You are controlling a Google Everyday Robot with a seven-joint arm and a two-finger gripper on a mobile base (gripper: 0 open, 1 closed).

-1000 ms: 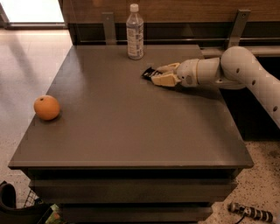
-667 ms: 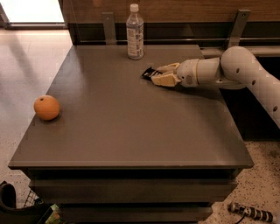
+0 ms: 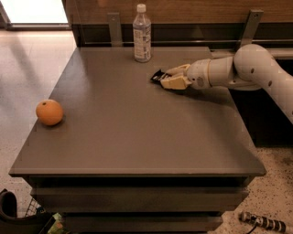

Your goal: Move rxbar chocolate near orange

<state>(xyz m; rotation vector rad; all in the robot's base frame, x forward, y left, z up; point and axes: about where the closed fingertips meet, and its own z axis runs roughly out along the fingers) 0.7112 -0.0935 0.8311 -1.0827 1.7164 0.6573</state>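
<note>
We see the tool (image 3: 164,77) low over the grey worktop (image 3: 137,141), at about 1 o'clock from the worktop's centre. It reaches in from the 3 o'clock side at the end of a white arm (image 3: 256,68). Its two tan fingers (image 3: 177,70) point toward 9 o'clock and are closed on the rxbar chocolate (image 3: 156,76). The bar's black end sticks out past the fingertips on the 9 o'clock side. The rest of the bar is hidden between the fingers. We cannot tell whether the bar touches the worktop or is held just above it.

The orange (image 3: 49,112) sits on the worktop close to the 9 o'clock edge, well apart from the bar and the tool. A broad stretch of worktop lies between them.

A clear plastic bottle (image 3: 142,34) with a white cap stands upright near the 12 o'clock edge. It is near the tool, at about 11 o'clock from the bar, and touches neither. Behind that edge runs a wood-panelled wall (image 3: 192,9) with two grey upright brackets (image 3: 249,25).

On the speckled floor at 5 o'clock, below the worktop's corner, lies a slim banded cylinder (image 3: 261,221). We cannot make out what it is.
</note>
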